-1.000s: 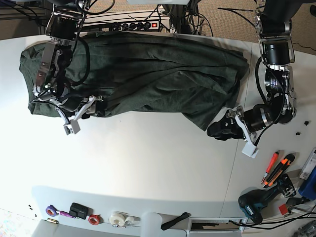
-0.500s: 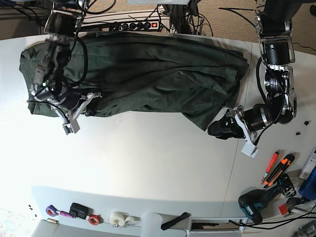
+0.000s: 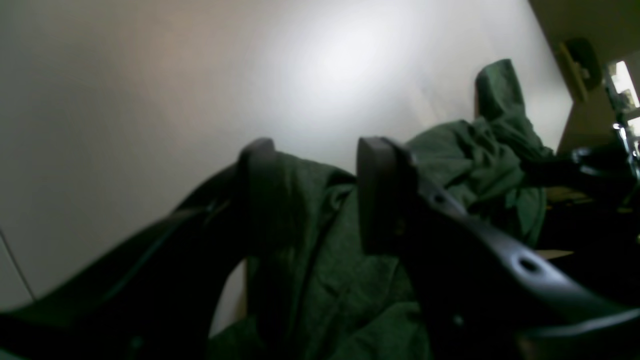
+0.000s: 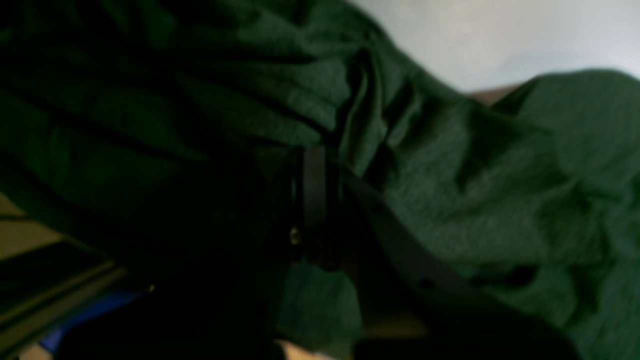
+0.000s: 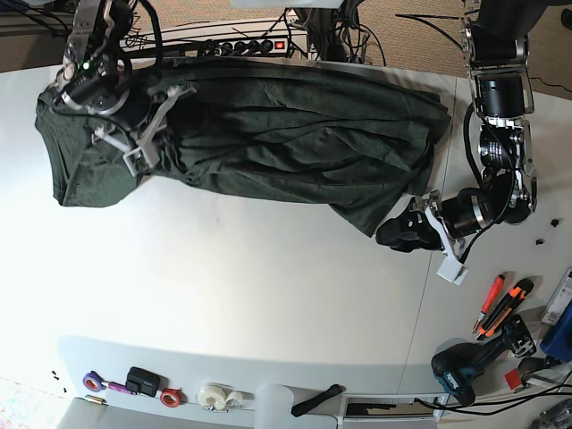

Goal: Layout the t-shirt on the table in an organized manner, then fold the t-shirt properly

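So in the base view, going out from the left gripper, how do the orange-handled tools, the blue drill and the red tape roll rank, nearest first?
From the left gripper:
1. Orange-handled tools, just off the table's right edge.
2. Blue drill, lower right, below them.
3. Red tape roll, far across at the bottom left.

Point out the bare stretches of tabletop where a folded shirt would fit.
Widest bare patch: the table between the t-shirt and the near edge's tape rolls. Crowded: the far edge, under cloth, and the tools beside the left gripper.
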Motion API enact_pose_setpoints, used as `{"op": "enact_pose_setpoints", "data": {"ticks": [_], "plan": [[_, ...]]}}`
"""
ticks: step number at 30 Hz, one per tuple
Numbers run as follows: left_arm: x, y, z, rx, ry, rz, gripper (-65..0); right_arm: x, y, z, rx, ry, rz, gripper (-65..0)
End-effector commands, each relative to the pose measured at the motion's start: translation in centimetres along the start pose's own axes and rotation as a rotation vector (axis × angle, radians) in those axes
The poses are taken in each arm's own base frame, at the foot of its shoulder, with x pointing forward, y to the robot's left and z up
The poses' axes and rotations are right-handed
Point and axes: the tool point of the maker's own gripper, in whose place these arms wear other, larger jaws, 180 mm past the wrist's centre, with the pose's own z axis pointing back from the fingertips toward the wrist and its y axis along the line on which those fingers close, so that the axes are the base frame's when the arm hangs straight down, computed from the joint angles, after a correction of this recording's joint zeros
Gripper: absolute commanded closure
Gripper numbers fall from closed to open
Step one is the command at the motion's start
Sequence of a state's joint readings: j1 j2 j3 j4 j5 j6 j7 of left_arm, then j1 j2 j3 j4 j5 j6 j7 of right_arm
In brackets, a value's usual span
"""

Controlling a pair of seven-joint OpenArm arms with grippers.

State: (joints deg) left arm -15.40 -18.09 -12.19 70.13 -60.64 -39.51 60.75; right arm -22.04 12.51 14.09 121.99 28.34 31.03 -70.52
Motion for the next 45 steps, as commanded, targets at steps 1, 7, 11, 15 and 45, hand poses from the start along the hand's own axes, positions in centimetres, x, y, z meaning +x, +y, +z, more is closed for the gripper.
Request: {"op": "enact_pose_setpoints", "data": {"ticks": [1, 7, 11, 15, 45], "plan": [[2.4, -0.4, 0.5, -0.013, -0.062, -0.036, -27.3, 0.2, -0.1, 0.5, -0.007, -0.011, 0.01, 0.0], [2.4, -0.4, 0.5, -0.013, -0.061, -0.036, -27.3, -1.0, 0.2, 0.5, -0.004, 0.017, 0.006, -1.3], [2.4, -0.4, 0.5, -0.013, -0.061, -0.036, -32.8, 1.3, -1.7, 0.7, -0.107, -0.102, 0.016, -27.7], [2.2, -0.2, 0.6, -0.008, -0.046, -0.038, -34.6, 4.2, -6.9, 2.0, -0.373, -0.188, -0.007, -27.9], [-2.8, 2.4, -3.3, 0.259, 0.346, -0.253, 0.0, -1.1, -18.7, -2.2, -0.613, 0.01, -0.305, -27.6]]}}
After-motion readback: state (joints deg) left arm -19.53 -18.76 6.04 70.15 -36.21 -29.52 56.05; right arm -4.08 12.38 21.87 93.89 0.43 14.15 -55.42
